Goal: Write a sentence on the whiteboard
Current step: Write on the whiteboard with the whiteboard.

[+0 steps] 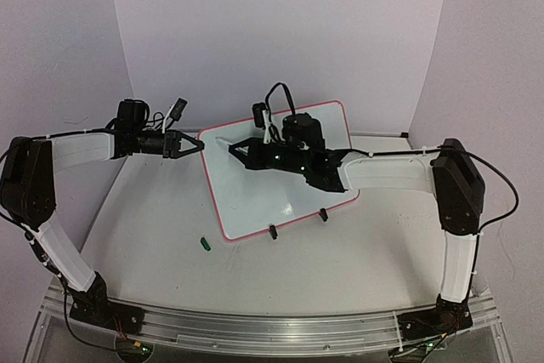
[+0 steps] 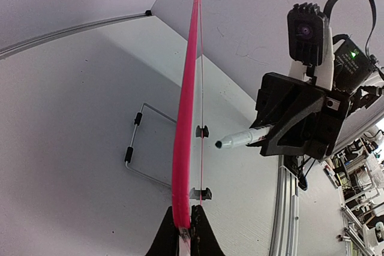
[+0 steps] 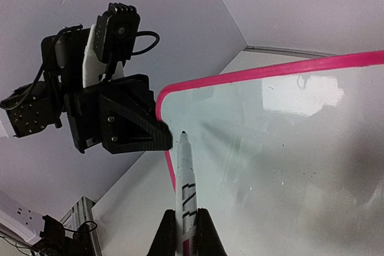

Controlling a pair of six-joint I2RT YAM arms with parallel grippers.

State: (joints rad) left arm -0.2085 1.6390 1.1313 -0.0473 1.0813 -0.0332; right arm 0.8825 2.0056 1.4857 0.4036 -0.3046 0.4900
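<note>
The whiteboard (image 1: pixel 289 184), white with a pink frame, stands tilted on two black clip feet (image 1: pixel 273 231). My left gripper (image 1: pixel 201 144) is shut on its left edge; in the left wrist view the pink frame (image 2: pixel 186 118) runs edge-on up from that gripper (image 2: pixel 187 223). My right gripper (image 3: pixel 186 223) is shut on a white marker (image 3: pixel 185 175). The marker's dark tip sits at the board's upper left corner (image 3: pixel 165 97), close beside the left gripper's fingers (image 3: pixel 135 124). From the left wrist view the marker (image 2: pixel 240 139) points at the board face with a small gap. No sentence shows on the board face (image 3: pixel 276 166).
A small green cap (image 1: pixel 205 243) lies on the table left of the board's near corner. A wire stand (image 2: pixel 139 148) sits on the table behind the board. An aluminium rail (image 1: pixel 272 329) runs along the near edge. Walls close in at the back and both sides.
</note>
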